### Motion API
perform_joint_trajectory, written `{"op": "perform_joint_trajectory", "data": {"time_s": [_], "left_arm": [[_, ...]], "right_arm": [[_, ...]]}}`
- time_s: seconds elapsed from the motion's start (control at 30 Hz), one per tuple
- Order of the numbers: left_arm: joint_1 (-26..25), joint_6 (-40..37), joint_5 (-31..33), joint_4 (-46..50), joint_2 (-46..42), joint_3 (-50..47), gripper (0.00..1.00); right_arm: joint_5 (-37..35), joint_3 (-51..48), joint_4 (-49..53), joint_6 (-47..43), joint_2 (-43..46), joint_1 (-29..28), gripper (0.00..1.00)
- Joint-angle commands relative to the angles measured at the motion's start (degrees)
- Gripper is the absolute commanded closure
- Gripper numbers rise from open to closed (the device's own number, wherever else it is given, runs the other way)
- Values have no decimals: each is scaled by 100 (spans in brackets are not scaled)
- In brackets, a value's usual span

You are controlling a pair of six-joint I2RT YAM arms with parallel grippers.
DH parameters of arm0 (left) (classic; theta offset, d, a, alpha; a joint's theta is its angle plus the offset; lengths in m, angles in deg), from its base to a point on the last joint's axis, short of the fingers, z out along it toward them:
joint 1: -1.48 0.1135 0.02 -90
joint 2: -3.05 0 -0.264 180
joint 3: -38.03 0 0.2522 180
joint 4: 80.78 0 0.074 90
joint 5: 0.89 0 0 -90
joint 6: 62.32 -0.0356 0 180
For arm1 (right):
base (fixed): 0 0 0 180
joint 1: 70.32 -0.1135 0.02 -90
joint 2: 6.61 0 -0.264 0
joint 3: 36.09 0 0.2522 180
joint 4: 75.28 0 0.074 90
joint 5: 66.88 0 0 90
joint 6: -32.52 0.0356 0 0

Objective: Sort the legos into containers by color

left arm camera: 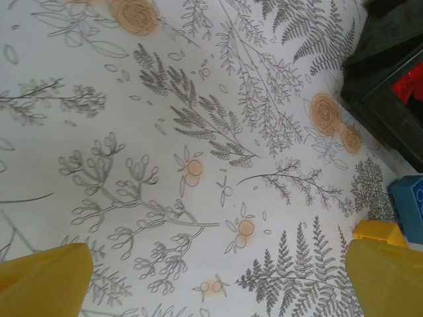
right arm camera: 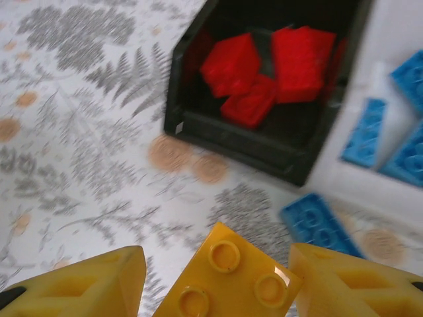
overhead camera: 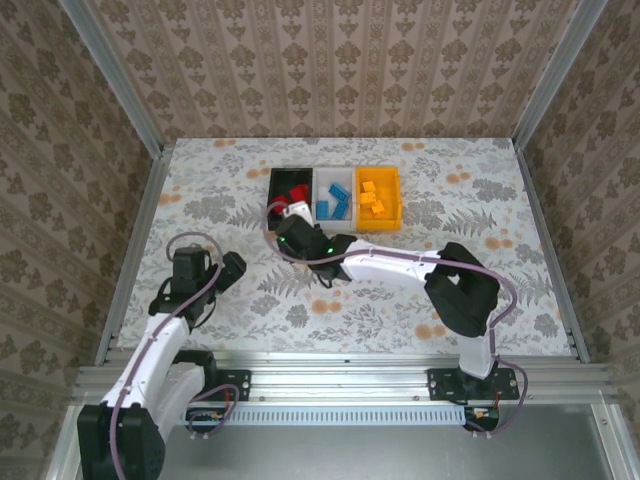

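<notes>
From above, three bins stand side by side at the far middle of the tabletop. The black bin holds red bricks, the white bin holds blue bricks, and the orange-yellow bin holds yellow bricks. The sorting looks nearly finished. The right claw reaches to the near edge of the black bin. The left claw hangs well apart, off to the left.

In the left wrist view, that claw is wide, with only bare tabletop between its fingers. At the right edge a blue brick and a yellow brick lie loose, near the black bin's corner.

In the right wrist view, the half-wide claw straddles the yellow brick, which sits studs up and seems to touch the right finger. A sliver of tabletop shows beside the left finger. I cannot tell whether the brick is gripped. The blue brick lies just beyond it, in front of the white bin. These two look like all that is left.

The tabletop is white, printed with grey ferns and orange flowers. Brown patterned wallpaper lines the walls, and an aluminium frame runs along the near edge.
</notes>
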Motion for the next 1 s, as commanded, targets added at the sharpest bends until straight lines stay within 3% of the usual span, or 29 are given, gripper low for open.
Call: {"op": "perform_joint_trajectory", "data": {"time_s": [0.0,0.37,0.67,0.83,0.97], "left_arm": [[-222,44,-266,-447,379,348,0],[-1440,-75,-309,-931,1846,1134,0],[-1646,-115,-231,-912,2211,1333,0],[-1643,-264,-26,-629,1998,1484,0],[-1493,-232,271,-485,1701,1270,0]], "right_arm": [[103,-149,216,-213,390,407,41],[889,31,502,-389,447,2535,39],[1368,847,751,-571,-396,3377,37],[1320,513,653,-635,415,3084,36],[1007,-86,613,-753,1137,2116,32]]}}
